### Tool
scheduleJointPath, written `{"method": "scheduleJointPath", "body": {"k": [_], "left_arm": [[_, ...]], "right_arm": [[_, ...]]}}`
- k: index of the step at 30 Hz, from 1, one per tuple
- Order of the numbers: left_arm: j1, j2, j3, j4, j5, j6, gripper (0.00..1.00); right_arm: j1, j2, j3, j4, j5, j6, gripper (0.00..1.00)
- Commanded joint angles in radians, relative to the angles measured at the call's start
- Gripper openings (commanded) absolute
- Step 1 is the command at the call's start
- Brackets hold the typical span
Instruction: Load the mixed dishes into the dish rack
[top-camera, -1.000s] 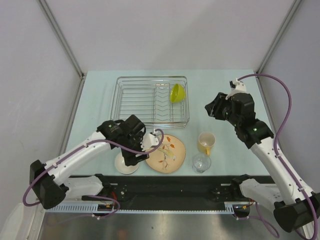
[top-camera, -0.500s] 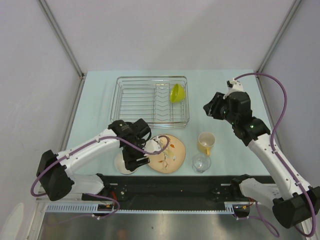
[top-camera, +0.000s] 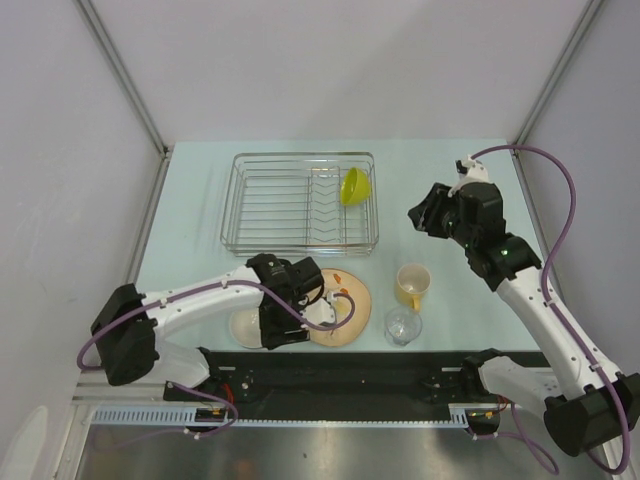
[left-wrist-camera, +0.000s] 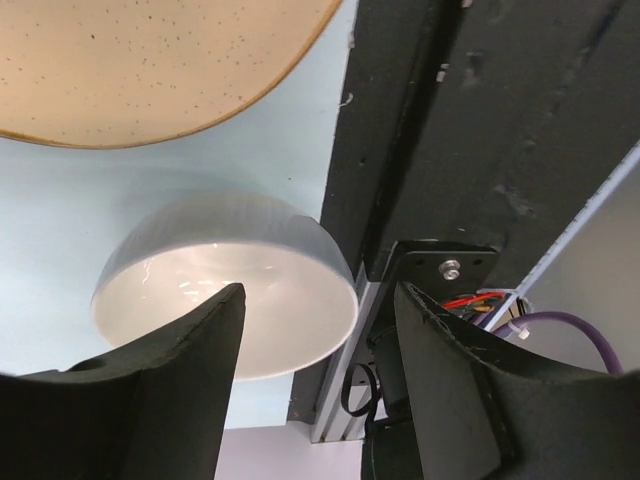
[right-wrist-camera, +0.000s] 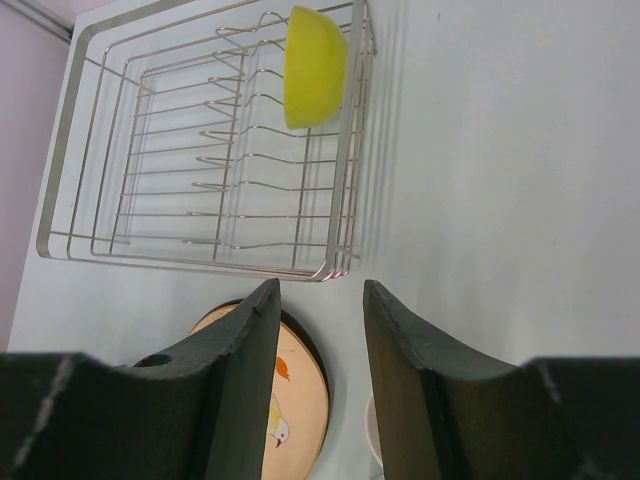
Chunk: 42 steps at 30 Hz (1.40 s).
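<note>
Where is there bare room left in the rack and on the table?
Free: the dish rack left of the lime-green bowl; the table left of the rack; the strip right of the yellow mug. Crowded: the near edge, where white bowl, plate, clear glass and left arm bunch.

dish rack (top-camera: 290, 200): you see shiny silver metal wire
white bowl (left-wrist-camera: 230, 290): glossy, smooth glaze
tan plate (left-wrist-camera: 150, 60): speckled, matt, stoneware-like to your eye

A pale mint counter (top-camera: 190, 220) spans the booth; plain grey walls (top-camera: 330, 60) close it in; slanting metal posts (top-camera: 120, 75) mark the rear corners; a black rail (top-camera: 350, 372) edges the front.
</note>
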<state>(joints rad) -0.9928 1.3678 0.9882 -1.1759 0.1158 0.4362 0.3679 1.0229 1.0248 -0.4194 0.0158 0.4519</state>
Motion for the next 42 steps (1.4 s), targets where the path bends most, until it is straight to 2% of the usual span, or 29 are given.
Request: {"method": "scheduleJointPath", "body": {"k": [1,11,23,25,28,29,31,33,42], "left_arm": [[-0.003,0.023,-0.026,0.058,-0.062,-0.048,0.65],[-0.004,0.088,-0.043,0.156,-0.113,-0.100,0.63],[-0.003,0.145,-0.069,0.208,-0.150,-0.109,0.54],[-0.003,0.134,-0.069,0.208,-0.151,-0.109,0.50],[0.002,0.122,-0.068,0.205,-0.162,-0.111,0.35],[0.005,0.119,-0.068,0.203,-0.162,-0.109,0.25],[0.016,0.106,-0.068,0.199,-0.168,-0.113,0.17],[0.025,0.096,-0.066,0.202,-0.176,-0.116,0.03],[0.057,0.037,0.010,0.138,-0.214,-0.128,0.00]], "right_arm": [[-0.024,-0.006,0.001,0.036,-0.007,-0.013,0.44],[-0.070,0.026,0.001,0.047,-0.076,-0.032,0.44],[-0.089,0.028,0.017,0.034,-0.082,-0.036,0.44],[-0.087,0.028,0.017,0.034,-0.082,-0.036,0.44],[-0.089,0.029,0.017,0.034,-0.082,-0.036,0.44],[-0.089,0.029,0.017,0.034,-0.082,-0.036,0.44],[-0.089,0.028,0.017,0.033,-0.083,-0.039,0.44],[-0.089,0.028,0.017,0.034,-0.082,-0.041,0.44],[-0.089,0.017,0.017,0.037,-0.089,-0.038,0.44]]}}
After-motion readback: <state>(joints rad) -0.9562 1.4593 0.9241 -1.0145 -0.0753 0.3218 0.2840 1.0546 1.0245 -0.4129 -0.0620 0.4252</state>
